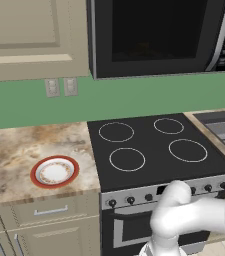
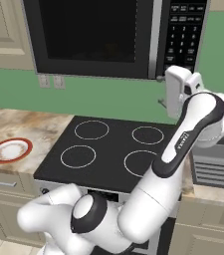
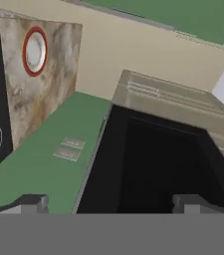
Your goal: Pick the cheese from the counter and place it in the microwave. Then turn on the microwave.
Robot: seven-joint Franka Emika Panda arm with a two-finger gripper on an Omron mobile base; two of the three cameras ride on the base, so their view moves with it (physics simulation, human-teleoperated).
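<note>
Boxy glossy-black microwave (image 1: 159,35) above black glass stovetop.

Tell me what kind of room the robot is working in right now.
A home kitchen, rendered: a black microwave is mounted above a black glass stovetop, beside a marbled stone counter carrying a red-rimmed plate.

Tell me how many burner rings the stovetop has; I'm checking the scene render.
4, on the black stovetop: back left, back right, front left, front right. None look hidden in the left base view.
</note>
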